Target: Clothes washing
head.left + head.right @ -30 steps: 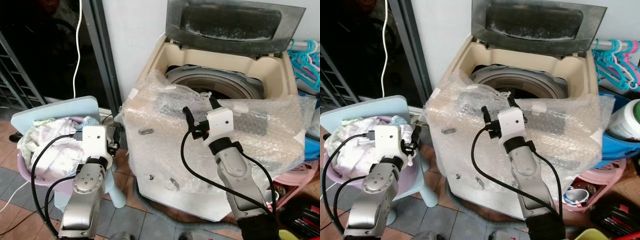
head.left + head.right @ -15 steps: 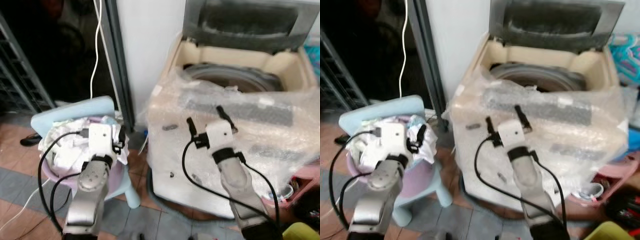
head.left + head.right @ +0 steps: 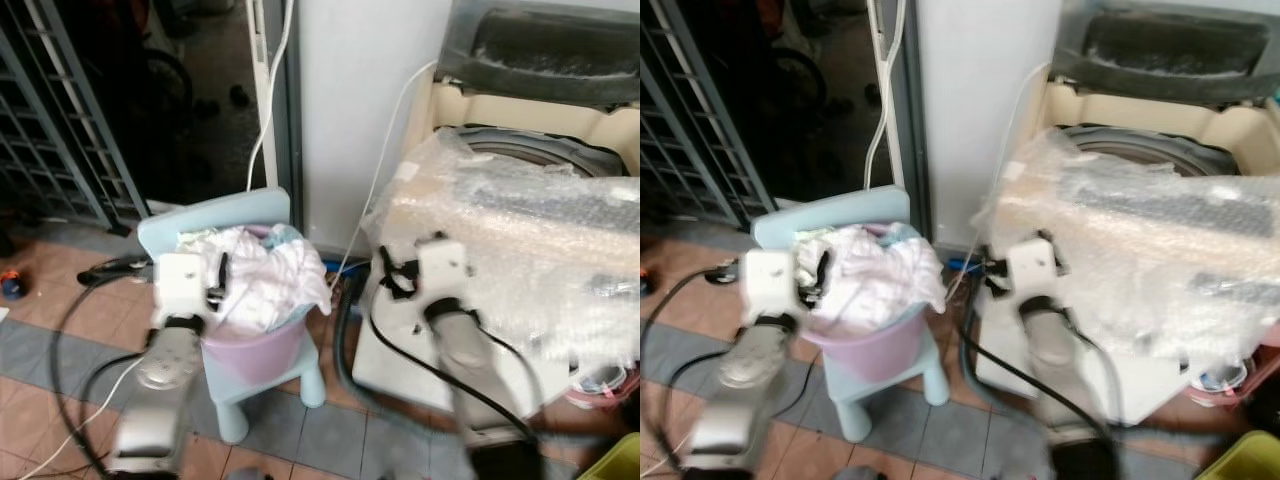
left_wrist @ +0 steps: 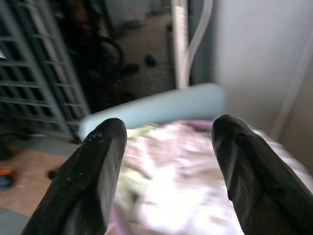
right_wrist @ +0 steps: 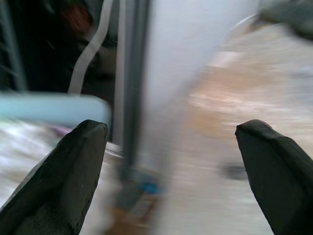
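White clothes (image 3: 255,275) are heaped in a pink basin (image 3: 262,350) that stands on a small light blue chair (image 3: 215,210). My left gripper (image 3: 215,278) hovers at the basin's left rim, open, with the clothes (image 4: 181,171) just beyond its fingertips. The washing machine (image 3: 530,115) stands to the right with its lid (image 3: 545,50) up and bubble wrap (image 3: 520,240) over its front. In front of the machine's left corner my right gripper (image 3: 402,265) is open and holds nothing. The eye views are blurred.
A metal grille gate (image 3: 60,110) and a dark doorway lie to the left. A white cable (image 3: 270,80) hangs by the door frame. A grey hose (image 3: 345,340) runs along the tiled floor by the machine. A yellow-green tub (image 3: 615,460) sits at the bottom right.
The camera has swung left: the basin now sits near the middle and the machine at the right. Both arms turned with it, and the left gripper is closer to the clothes.
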Robot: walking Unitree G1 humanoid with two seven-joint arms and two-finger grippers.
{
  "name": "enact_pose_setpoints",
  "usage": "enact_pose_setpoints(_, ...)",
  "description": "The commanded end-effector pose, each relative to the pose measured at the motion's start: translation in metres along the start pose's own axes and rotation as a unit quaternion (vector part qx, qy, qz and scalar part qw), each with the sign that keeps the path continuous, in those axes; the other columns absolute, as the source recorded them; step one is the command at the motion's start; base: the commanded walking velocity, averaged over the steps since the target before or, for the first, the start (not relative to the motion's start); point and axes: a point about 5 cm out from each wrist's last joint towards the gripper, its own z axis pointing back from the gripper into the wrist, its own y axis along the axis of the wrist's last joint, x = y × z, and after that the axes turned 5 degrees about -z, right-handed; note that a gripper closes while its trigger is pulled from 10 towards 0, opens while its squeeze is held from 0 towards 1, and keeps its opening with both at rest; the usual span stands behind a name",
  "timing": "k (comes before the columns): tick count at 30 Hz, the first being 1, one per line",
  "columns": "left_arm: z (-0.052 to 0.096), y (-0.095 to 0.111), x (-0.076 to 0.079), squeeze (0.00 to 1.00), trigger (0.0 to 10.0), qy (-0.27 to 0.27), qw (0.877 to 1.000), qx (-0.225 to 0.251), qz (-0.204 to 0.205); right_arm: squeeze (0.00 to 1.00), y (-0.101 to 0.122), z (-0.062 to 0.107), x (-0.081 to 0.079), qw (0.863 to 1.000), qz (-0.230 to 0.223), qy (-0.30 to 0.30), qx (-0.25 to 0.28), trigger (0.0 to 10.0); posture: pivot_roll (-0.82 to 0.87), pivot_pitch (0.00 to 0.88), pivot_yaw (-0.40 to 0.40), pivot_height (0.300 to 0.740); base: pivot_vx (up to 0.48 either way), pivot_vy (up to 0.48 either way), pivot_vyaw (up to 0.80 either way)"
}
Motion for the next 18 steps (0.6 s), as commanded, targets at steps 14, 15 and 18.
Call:
enact_pose_setpoints(14, 0.003, 0.003, -0.007, 0.0, 10.0, 0.031, 0.999, 0.01, 0.001, 0.0, 0.0, -0.008, -0.003, 0.995, -0.012, 0.086, -0.051, 10.0, -0.01, 0.0, 0.025, 0.74, 0.153, 0.0, 0.4)
enact_pose_setpoints(15, 0.003, 0.003, -0.006, 0.0, 10.0, 0.031, 0.999, 0.009, 0.002, 0.0, 0.0, -0.009, -0.003, 0.995, -0.013, 0.088, -0.053, 10.0, -0.01, 0.0, 0.024, 0.74, 0.349, 0.0, 0.7)
enact_pose_setpoints(18, 0.004, 0.002, -0.006, 0.0, 10.0, 0.032, 0.999, 0.005, 0.004, 0.0, -0.001, -0.016, 0.003, 0.994, -0.008, 0.083, -0.065, 10.0, -0.01, 0.0, 0.021, 0.74, 0.346, 0.0, 0.37)
